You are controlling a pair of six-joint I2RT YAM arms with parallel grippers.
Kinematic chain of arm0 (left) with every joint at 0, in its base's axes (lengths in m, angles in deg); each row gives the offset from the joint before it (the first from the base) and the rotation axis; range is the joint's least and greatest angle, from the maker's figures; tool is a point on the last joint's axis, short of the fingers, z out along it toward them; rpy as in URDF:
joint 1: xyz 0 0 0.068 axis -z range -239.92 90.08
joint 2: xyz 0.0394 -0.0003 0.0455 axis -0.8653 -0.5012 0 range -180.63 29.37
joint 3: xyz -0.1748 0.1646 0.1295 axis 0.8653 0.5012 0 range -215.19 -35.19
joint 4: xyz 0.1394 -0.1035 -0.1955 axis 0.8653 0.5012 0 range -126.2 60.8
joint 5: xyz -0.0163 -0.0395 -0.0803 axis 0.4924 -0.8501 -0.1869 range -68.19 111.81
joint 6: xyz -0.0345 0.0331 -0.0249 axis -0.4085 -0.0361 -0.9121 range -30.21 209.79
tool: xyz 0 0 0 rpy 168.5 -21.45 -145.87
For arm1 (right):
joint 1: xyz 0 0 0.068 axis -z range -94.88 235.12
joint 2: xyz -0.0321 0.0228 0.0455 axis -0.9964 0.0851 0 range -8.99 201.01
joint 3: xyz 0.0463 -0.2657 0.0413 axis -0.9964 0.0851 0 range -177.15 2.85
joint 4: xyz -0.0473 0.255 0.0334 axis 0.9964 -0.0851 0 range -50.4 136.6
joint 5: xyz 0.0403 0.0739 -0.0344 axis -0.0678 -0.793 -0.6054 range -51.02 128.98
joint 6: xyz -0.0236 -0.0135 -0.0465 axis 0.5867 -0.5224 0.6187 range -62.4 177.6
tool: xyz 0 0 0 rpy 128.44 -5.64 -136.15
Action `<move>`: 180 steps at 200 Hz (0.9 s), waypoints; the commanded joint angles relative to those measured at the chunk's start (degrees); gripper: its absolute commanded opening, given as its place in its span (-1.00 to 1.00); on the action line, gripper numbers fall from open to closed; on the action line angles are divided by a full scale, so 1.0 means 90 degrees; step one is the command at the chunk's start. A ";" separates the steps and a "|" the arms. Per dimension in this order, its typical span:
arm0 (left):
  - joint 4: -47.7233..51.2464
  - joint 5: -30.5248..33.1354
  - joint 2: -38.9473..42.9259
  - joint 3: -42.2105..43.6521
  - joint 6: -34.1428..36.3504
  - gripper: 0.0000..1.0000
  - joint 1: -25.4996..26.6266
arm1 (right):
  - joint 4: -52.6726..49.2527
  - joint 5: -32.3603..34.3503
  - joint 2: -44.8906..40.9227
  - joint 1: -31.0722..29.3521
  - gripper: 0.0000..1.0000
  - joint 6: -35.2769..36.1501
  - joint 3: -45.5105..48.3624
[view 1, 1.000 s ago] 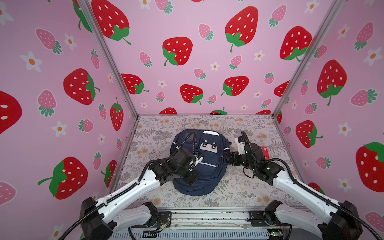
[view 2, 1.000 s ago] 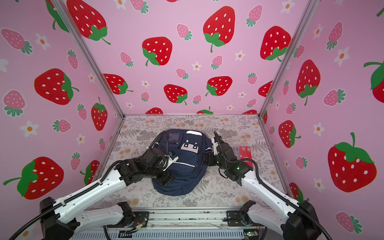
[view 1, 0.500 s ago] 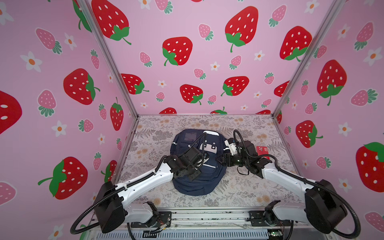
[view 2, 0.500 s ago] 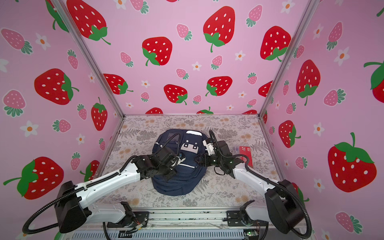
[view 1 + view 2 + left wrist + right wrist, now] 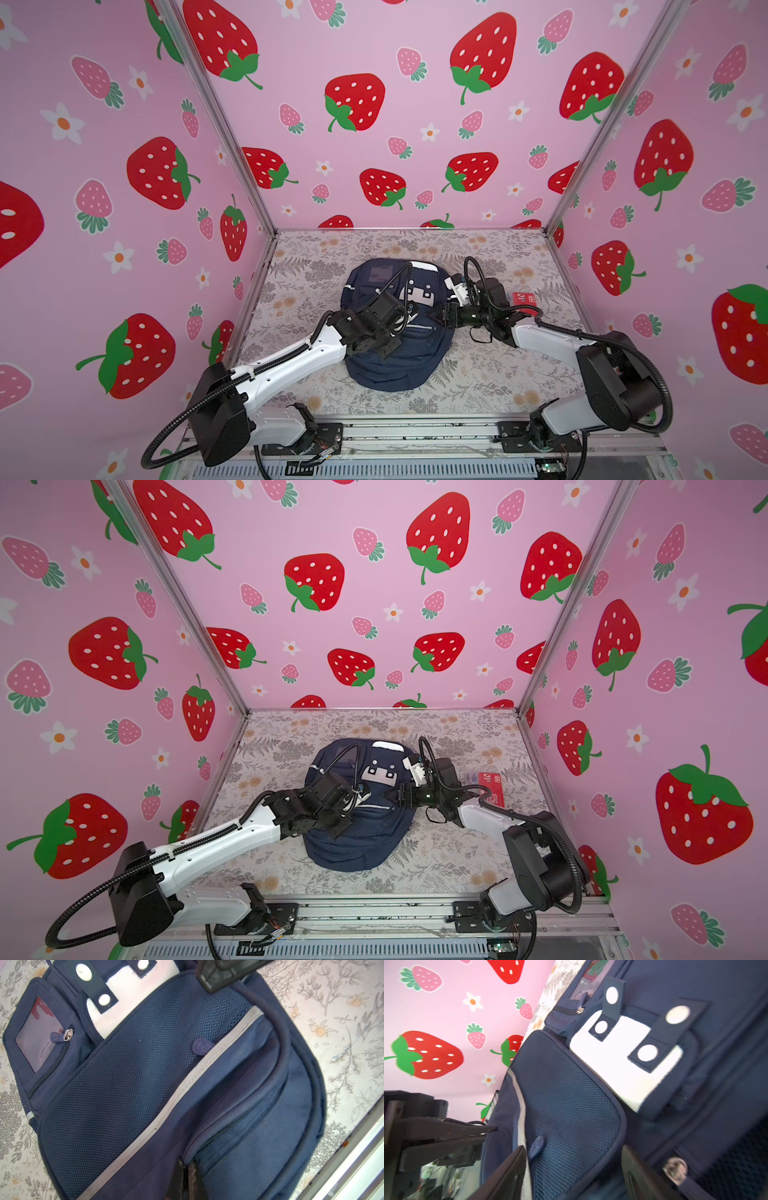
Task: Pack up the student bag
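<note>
Centrally on grey floral-print tabletop (image 5: 478, 374): large navy-blue fabric student bag (image 5: 399, 365), lying flat. Left gripper (image 5: 187, 1167) pinched together at front-pocket zip (image 5: 224, 1128) end; held pull not discernible. Right gripper (image 5: 573, 1159) spread wide over dark mesh panel (image 5: 566, 1105). Risks dragging bag instead of opening zip, unless pinned by right side. Small flat red card (image 5: 524, 298) beyond right forearm, path to bag clear. Oval rubber zip tab (image 5: 536, 1146) just inside one open jaw.

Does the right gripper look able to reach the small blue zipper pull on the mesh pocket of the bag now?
Probably yes. The right gripper stands open just at the mesh pocket, and the zipper pull lies uncovered beside one finger; nothing is seen between them.
</note>
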 commanded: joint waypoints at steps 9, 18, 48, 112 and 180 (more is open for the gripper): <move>-0.0334 -0.0018 0.0187 0.0036 -0.0246 -1.00 -0.0187 | 0.0682 -0.0569 0.0358 0.0047 0.48 -0.0210 0.0100; -0.0385 -0.0108 0.0208 0.0061 -0.0357 -1.00 -0.0278 | 0.0875 -0.0696 0.0326 0.0048 0.48 -0.0335 0.0269; -0.0496 -0.0460 0.0238 0.0029 -0.0576 -1.00 -0.0484 | 0.0971 -0.0768 -0.0149 0.0040 0.48 -0.0456 0.0724; -0.0512 -0.0657 0.0111 0.0001 -0.0692 -1.00 -0.0570 | 0.1613 -0.1287 -0.1047 -0.0042 0.31 -0.0742 0.1445; -0.0627 -0.1108 0.0190 0.0086 -0.0690 -1.00 -0.0639 | 0.0367 -0.0755 -0.0338 0.0361 0.47 -0.0034 0.0567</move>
